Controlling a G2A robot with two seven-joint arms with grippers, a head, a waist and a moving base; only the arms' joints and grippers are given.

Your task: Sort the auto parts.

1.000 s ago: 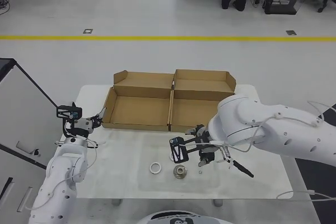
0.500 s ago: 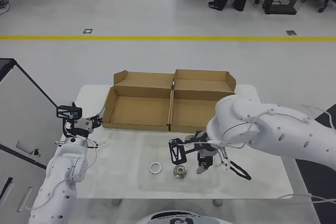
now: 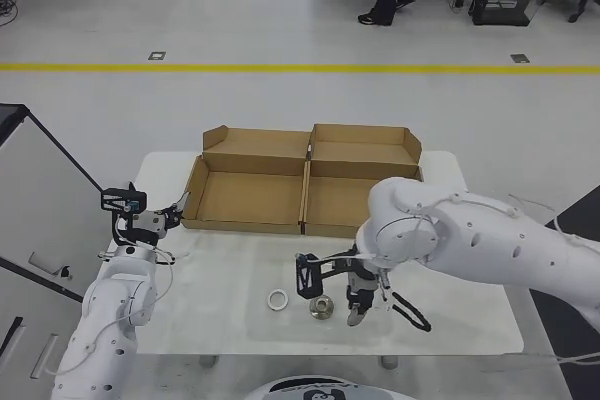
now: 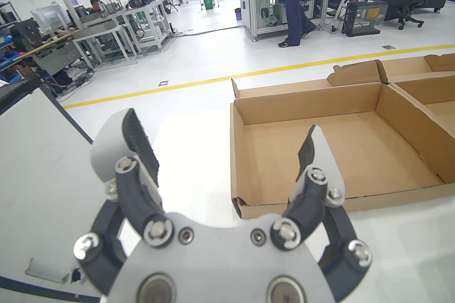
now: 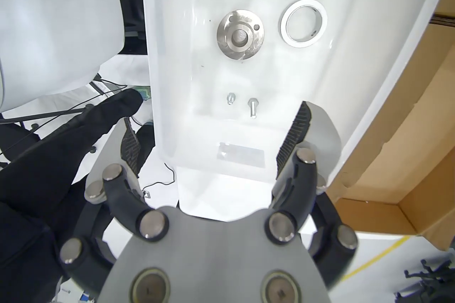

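Cardboard makes up the two shallow boxes at 12 o'clock on the white worktop (image 3: 200, 300) – the left box (image 3: 250, 195) and the right box (image 3: 345, 200), side by side and touching, flaps standing up at the back. Toward 6 o'clock from them lies a clear plastic tray (image 3: 265, 320) with the parts in it. A metal disc (image 3: 322, 306) with a raised hub sits near the tray's middle, and a white ring (image 3: 277, 298) lies flat at its 9 o'clock, a little apart. A second white ring (image 5: 303, 23) lies just beside the disc, on the side toward the boxes. Two small bolts (image 5: 231, 98) lie close together between the disc and the right hand (image 3: 358, 310). That hand hangs over the tray at the disc's 3 o'clock, its fingers spread wide with nothing between them. The left hand (image 3: 175, 212) is at 9 o'clock of the left box, near its front corner – fingers likewise spread and holding nothing, pointing level toward the back.
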